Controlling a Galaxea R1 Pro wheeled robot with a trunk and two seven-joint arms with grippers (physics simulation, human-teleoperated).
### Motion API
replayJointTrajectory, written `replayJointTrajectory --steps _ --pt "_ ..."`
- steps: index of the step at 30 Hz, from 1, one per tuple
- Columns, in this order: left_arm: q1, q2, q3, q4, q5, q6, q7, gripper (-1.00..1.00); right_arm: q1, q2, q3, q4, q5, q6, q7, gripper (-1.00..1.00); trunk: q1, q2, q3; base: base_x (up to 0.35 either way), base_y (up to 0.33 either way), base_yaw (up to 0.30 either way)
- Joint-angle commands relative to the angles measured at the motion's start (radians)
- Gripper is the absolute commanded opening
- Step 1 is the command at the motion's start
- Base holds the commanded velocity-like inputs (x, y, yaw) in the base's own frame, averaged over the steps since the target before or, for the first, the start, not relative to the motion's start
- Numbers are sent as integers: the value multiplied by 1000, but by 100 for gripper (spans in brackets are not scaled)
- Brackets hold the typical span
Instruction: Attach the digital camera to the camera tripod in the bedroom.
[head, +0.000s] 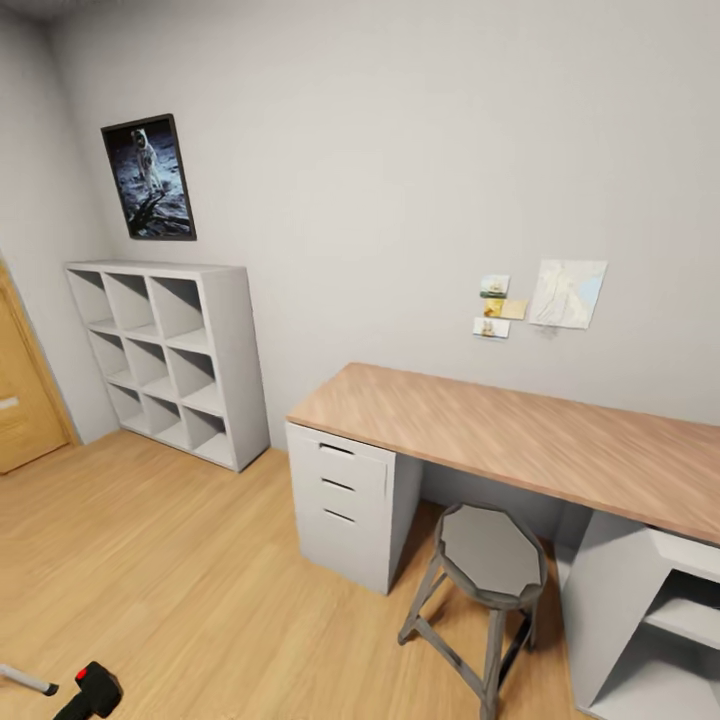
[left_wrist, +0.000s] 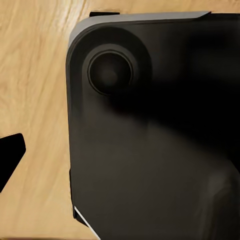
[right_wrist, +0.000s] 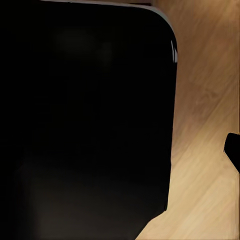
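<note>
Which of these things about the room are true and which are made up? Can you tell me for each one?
1. The stool stands on the floor in front of the desk. True.
2. The white cube shelves are packed with books. False: every cube in view is empty.
3. A framed astronaut picture hangs on the wall above the shelves. True.
4. The digital camera sits on top of the desk. False: it lies on the wood floor at the bottom left of the head view, its red dot showing.
5. The desk has a set of three drawers at its left end. True.
</note>
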Motion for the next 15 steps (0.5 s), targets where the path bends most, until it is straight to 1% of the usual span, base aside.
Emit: replayJointTrajectory --steps 1,2,3,15 --pt "0 0 1 -1 1 -2 0 100 0 0 0 2 0 -11 0 100 0 0 -1 0 0 280" --pt "1 0 1 -1 1 -2 0 100 0 -1 0 2 1 -17 0 100 0 0 -1 0 0 280" --pt "1 0 1 -1 1 -2 0 100 0 -2 0 2 2 -49 0 100 0 0 -1 0 0 280" --pt "1 -1 1 -1 1 -2 0 100 0 -1 -1 3 0 -51 0 100 0 0 -1 0 0 280"
